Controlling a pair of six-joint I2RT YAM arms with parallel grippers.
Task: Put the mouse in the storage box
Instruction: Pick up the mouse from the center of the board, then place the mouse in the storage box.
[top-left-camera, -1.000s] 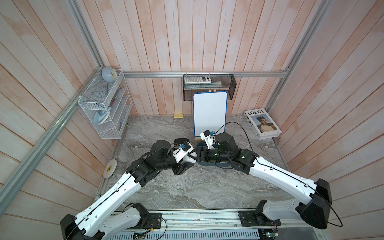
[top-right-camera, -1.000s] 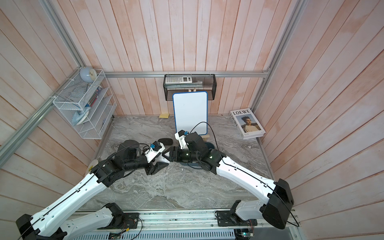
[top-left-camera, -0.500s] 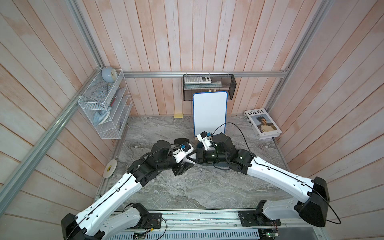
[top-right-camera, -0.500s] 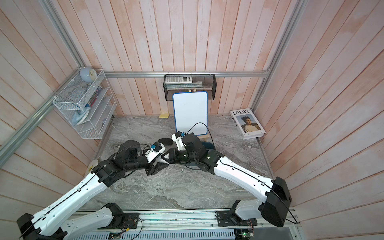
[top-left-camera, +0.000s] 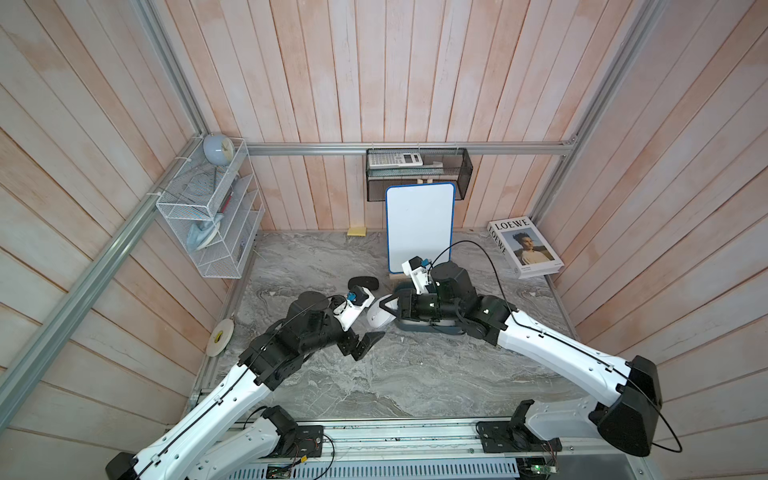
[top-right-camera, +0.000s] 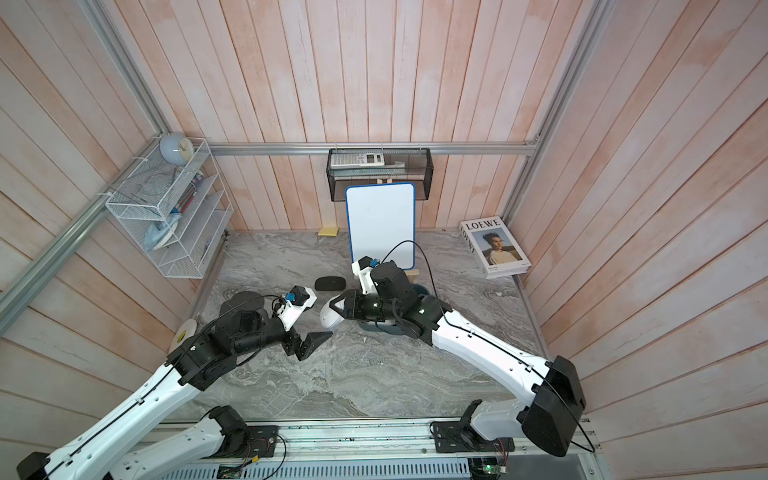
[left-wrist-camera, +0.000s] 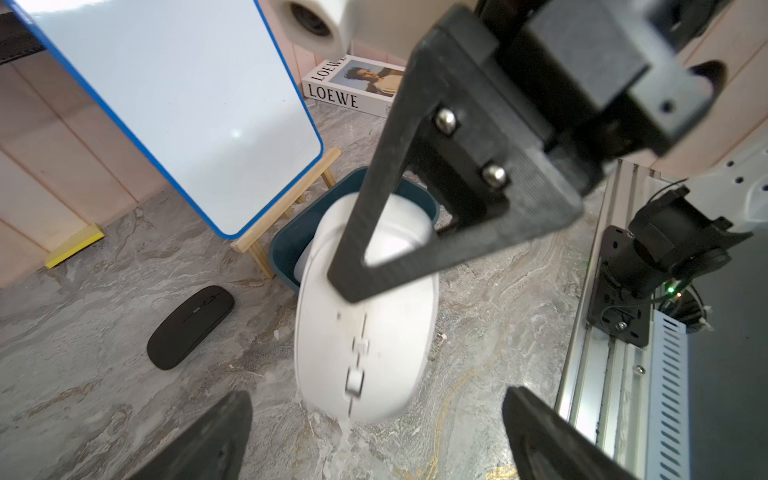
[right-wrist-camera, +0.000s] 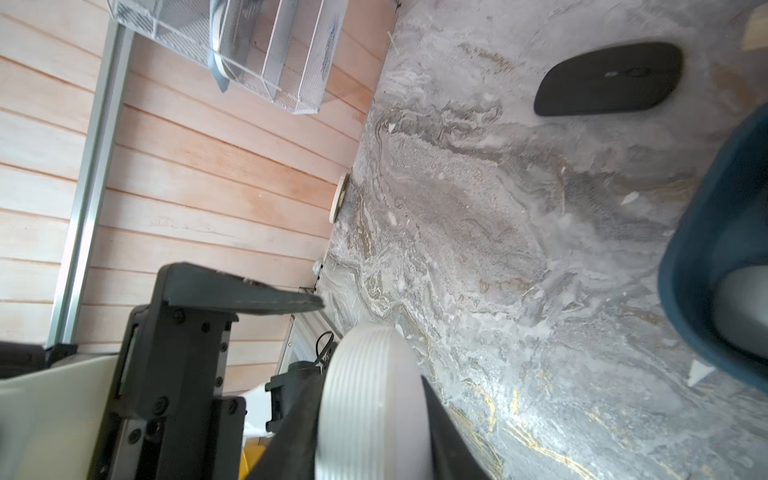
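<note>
Marble tabletop (top-left-camera: 395, 374); white mouse (top-left-camera: 377, 320) in right gripper (top-left-camera: 385, 311), left gripper (left-wrist-camera: 378, 397) wide, storage box (left-wrist-camera: 282, 249) mostly arm-hidden.

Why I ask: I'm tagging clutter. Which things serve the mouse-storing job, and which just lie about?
Job: white mouse, right gripper holding it, storage box, black mouse (perhaps next).
Lying about: whiteboard, book, sticky notes, tape roll, wire rack, mesh basket.

Both arms reached inward, wrists nearly meeting, left gripper (left-wrist-camera: 376, 409) spread wide, right gripper (top-left-camera: 388, 308) clamped on a white mouse (top-left-camera: 376, 321)
</note>
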